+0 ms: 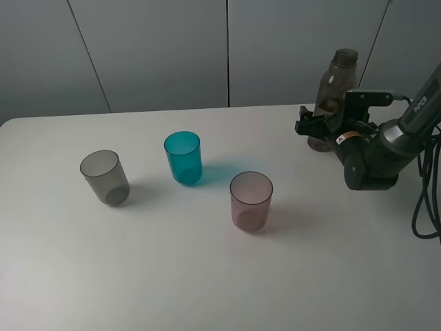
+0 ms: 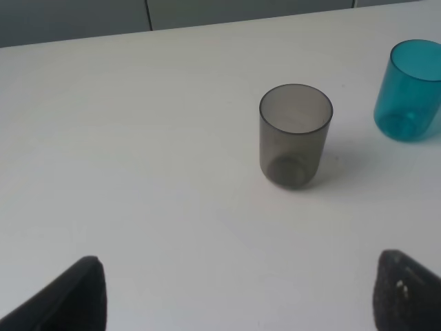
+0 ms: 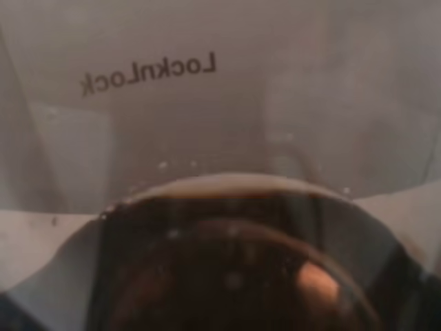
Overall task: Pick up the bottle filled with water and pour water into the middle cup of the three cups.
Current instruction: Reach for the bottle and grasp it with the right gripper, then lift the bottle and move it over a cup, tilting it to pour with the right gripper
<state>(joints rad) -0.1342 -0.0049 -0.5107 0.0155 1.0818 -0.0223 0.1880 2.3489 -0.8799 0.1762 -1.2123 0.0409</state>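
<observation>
Exterior high view showed the right end effector (image 1: pixel 312 126) open at the tall smoky plastic bottle (image 1: pixel 337 79); grasp apparently pending, closing required next.

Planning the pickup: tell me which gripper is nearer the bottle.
Right. The right gripper is right at the bottle, which fills its wrist view; the left gripper hangs far off, facing the grey cup.

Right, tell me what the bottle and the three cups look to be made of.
Bottle: likely hard tinted plastic, smoky brown, glossy; see-through, with a brand name on its wall. Grey cup, teal cup, pink cup: probably translucent plastic too, smooth and shiny; their bases show through the walls. Glass cannot be ruled out by look.
</observation>
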